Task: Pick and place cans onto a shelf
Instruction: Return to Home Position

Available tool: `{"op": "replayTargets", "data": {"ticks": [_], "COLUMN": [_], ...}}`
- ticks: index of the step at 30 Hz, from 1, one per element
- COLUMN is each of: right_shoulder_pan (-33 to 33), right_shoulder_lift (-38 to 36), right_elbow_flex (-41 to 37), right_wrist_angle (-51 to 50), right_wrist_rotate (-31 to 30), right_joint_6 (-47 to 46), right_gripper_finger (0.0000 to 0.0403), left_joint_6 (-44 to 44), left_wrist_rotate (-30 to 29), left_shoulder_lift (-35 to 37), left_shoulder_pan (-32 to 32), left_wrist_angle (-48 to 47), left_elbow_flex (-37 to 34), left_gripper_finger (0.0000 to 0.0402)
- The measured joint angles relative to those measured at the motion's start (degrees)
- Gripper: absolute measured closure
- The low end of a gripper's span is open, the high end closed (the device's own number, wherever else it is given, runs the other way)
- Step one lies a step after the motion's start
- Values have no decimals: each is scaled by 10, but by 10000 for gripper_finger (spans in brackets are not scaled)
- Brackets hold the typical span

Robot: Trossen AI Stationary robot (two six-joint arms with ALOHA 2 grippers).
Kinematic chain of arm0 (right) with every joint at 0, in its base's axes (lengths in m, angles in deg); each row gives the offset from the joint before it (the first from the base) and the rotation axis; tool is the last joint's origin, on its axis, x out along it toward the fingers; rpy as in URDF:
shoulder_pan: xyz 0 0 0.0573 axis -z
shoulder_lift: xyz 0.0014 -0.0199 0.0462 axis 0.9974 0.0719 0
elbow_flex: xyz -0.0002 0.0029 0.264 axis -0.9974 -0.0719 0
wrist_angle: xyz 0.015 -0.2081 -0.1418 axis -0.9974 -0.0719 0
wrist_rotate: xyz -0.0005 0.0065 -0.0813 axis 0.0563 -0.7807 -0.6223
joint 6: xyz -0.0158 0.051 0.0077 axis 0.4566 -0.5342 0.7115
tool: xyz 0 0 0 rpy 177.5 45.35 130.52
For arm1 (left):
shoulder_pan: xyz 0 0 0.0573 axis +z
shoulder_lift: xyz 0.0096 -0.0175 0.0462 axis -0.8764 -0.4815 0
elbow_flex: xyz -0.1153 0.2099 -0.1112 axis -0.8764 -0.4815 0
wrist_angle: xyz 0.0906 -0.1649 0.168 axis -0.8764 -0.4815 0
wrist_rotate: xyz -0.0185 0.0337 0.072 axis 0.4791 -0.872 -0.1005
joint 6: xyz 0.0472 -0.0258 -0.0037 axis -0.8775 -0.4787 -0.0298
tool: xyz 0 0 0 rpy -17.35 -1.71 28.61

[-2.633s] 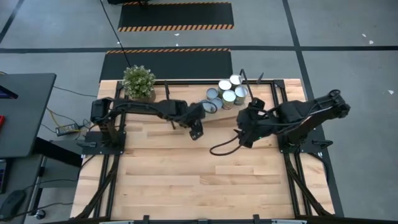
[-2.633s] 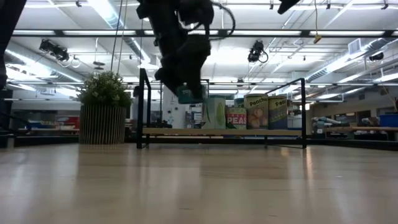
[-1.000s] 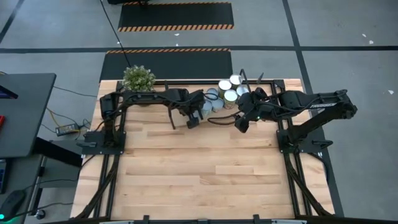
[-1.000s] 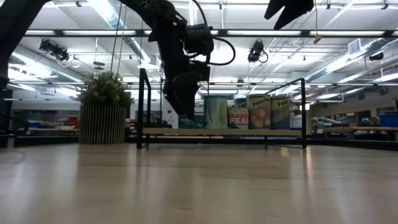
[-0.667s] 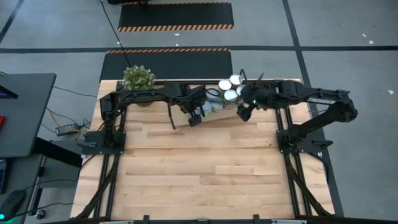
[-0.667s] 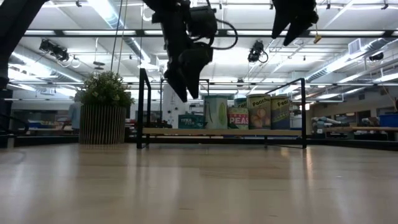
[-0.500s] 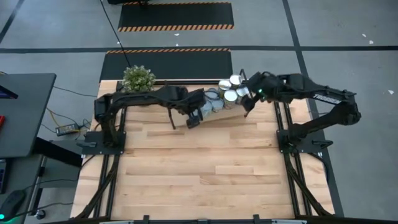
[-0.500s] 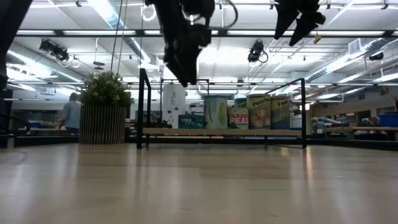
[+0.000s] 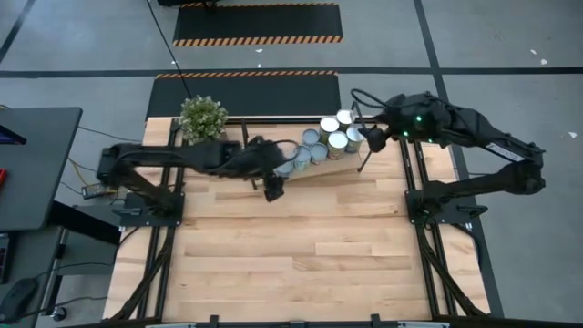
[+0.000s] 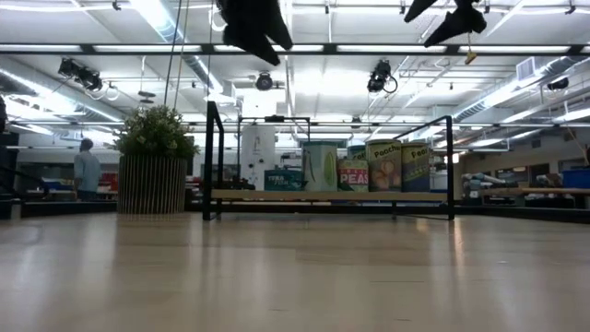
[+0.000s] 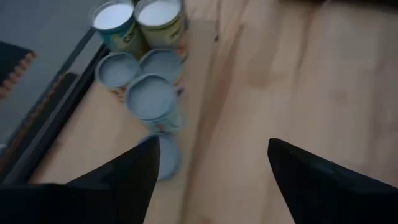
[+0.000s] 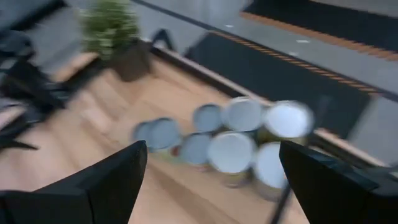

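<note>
**Item: cans [image 9: 325, 139].** A tight cluster standing upright on the shelf [image 10: 277, 195], at the far edge of the bench [image 9: 301, 264], to the right of the potted plant [image 9: 202, 118]. Tops are bluish-grey and bright white. In your high view the cluster's long axis runs slantwise, from a near-left end to a far-right end. No can lies on the bare bench.

**Item: left hand [image 11: 212, 142].** Fingers spread wide, nothing between them. It hangs over the bench just off the near-left end of the cluster, and the cans lie ahead of it toward the far right. Your low view shows it well above the can tops.

**Item: right hand [image 12: 211, 146].** Fingers likewise wide apart and empty. It sits just beside the far-right end of the cluster, with the cans ahead of and below it, toward the plant. It also shows high above the shelf in the low view.

**Relation to mind.** The two hands face the cluster from opposite ends of its long axis, and the left hand is the nearer. I judge the placing done and the retreat to rest to be the step in hand. Draw each hand back on its own side, away from the cans and not across the row. The right hand has the least room, with the shelf's black end frame [image 10: 450, 166] close by. A sideways sweep there could tip the end cans.
</note>
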Motion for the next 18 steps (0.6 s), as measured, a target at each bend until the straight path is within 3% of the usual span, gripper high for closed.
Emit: {"op": "replayTargets", "data": {"ticks": [5,9,15,18], "right_shoulder_pan": [-19,-43,-58,-61], "right_shoulder_lift": [-72,-132,-230,-270], "right_elbow_flex": [-113,-209,-332,-368], "right_wrist_angle": [108,184,299,299], "right_wrist_rotate": [80,97,97,95], "right_joint_6": [-20,-59,-117,-140], "right_gripper_finger": [29,29,29,29], "left_joint_6": [90,166,250,294], "left_wrist_rotate": [2,-9,-95,-135], "left_shoulder_lift": [86,152,246,287], "left_shoulder_pan": [-38,-66,-109,-121], "left_wrist_angle": [111,203,330,372], "left_elbow_flex": [-111,-184,-310,-371], "left_gripper_finger": [120,134,160,175]}}
